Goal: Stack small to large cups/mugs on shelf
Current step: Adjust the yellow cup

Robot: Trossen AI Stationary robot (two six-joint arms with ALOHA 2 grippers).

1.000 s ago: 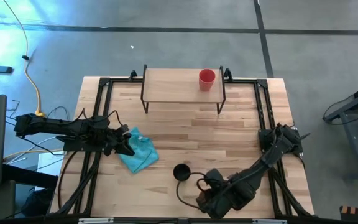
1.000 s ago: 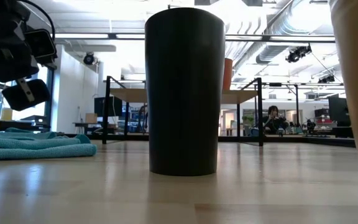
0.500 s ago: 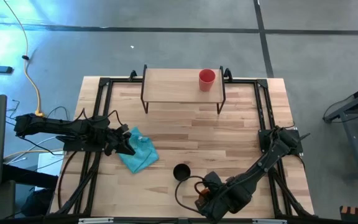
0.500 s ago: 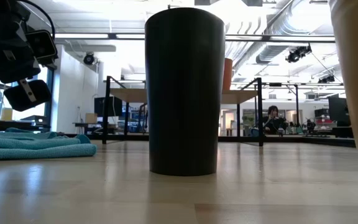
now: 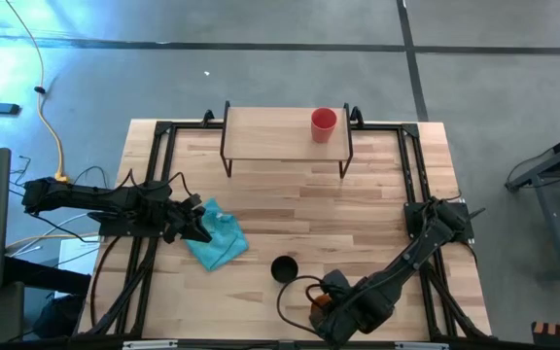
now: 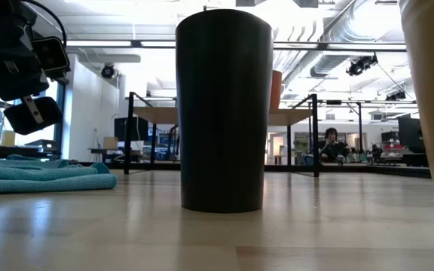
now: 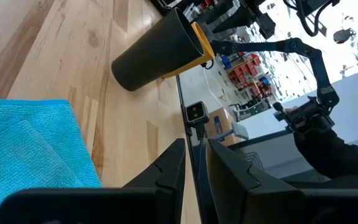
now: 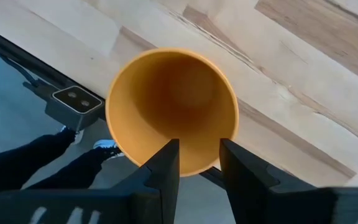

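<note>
Yellow-orange plastic tumbler (image 8: 171, 112), the largest cup, stands upright at the very front edge of the light-wood bench (image 5: 358, 209), and the right gripper (image 5: 327, 309) hangs over it. In the right wrist view its two dark fingers (image 8: 164, 167) sit at the near rim, spread but not clearly pinching, so whether the jaws grip the wall I cannot tell.

The risk, as I judge it, is the edge: floor shows just beyond the cup, and a glancing touch on the rim could tip it off the bench.

Just beside it, a little inward, stands the black tumbler (image 5: 283, 268), upright and free; a sideways swing of the arm could knock it.

Farther left, the left gripper (image 5: 200, 231) hangs over the edge of the light blue cloth (image 5: 217, 236), jaws nearly closed on nothing.

Bare boards run from there to the back, open room for carrying.

At the far edge stands the low wooden shelf on black legs (image 5: 270, 136), with the small red cup (image 5: 323, 123) upright near its right end.
</note>
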